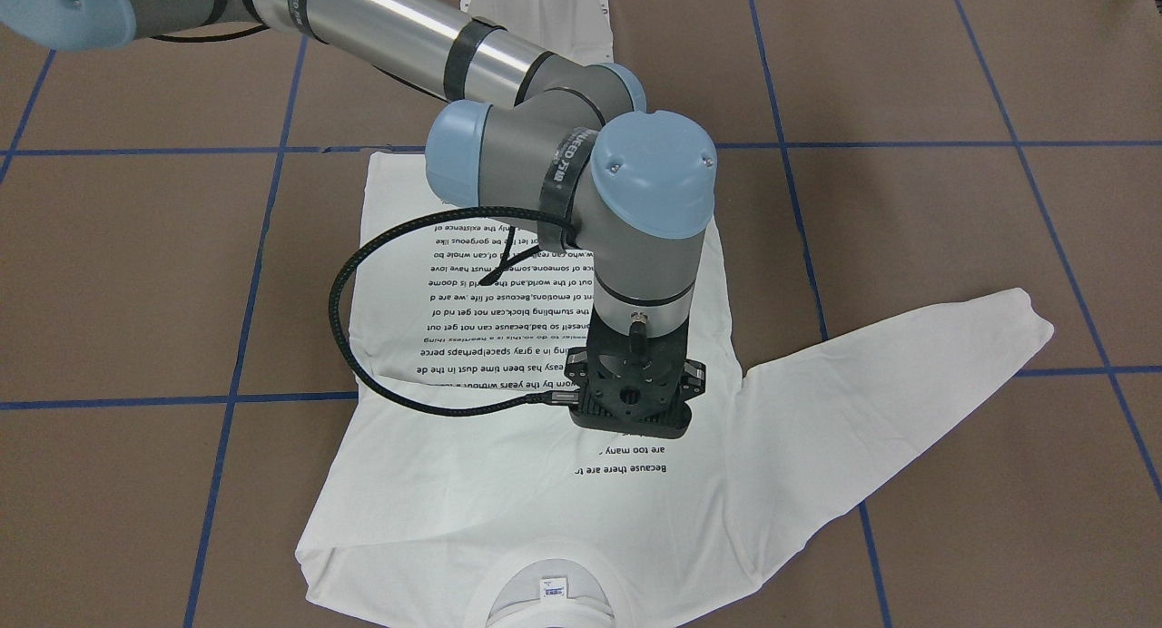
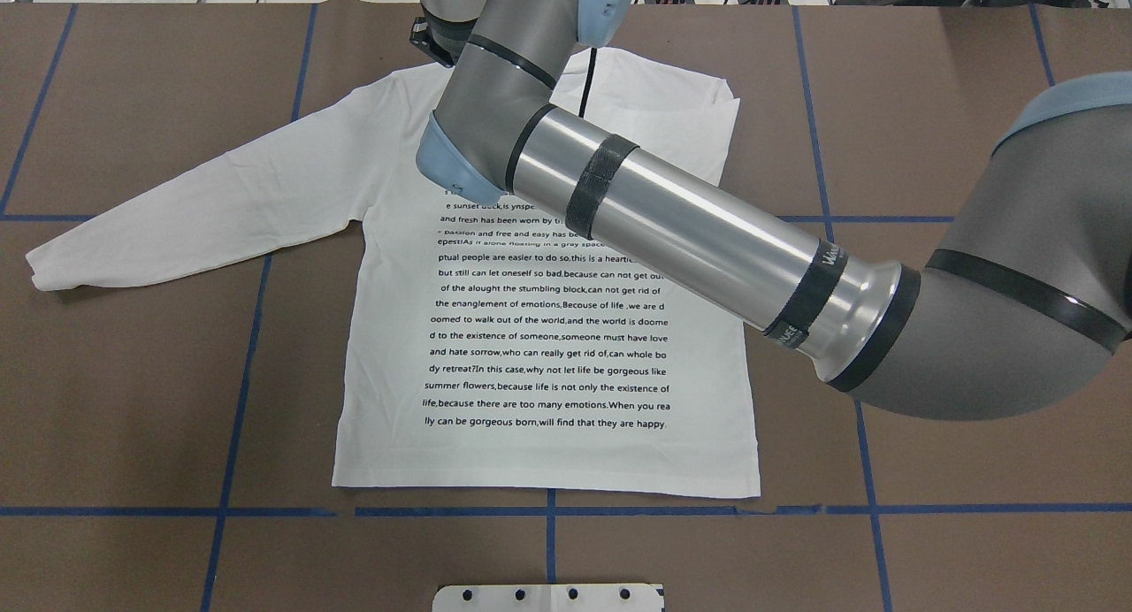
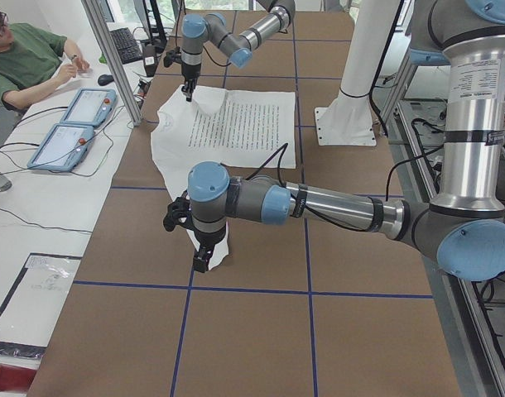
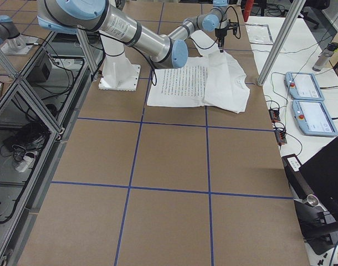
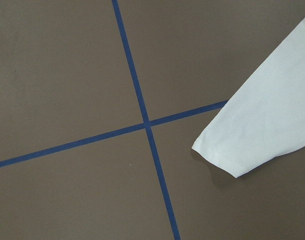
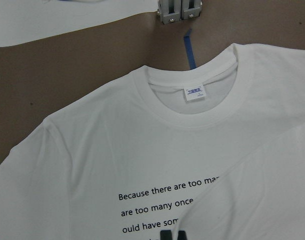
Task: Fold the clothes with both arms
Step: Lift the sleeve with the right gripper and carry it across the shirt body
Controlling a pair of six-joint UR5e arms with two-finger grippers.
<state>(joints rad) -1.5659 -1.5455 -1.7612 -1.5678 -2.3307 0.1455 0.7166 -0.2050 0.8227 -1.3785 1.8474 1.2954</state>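
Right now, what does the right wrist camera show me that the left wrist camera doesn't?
Only the right wrist view: the T-shirt at its neck end, with the ribbed collar, the neck label, the first lines of black text, and a fabric layer lying across that text at lower right.

Only the left wrist view: the sleeve cuff, flat beside a crossing of blue tape lines.

Both: white shirt fabric on the brown table, with blue tape.

Blue tape grid (image 5: pixel 146 122) on brown table (image 5: pixel 67 60); seated person (image 3: pixel 25 59).
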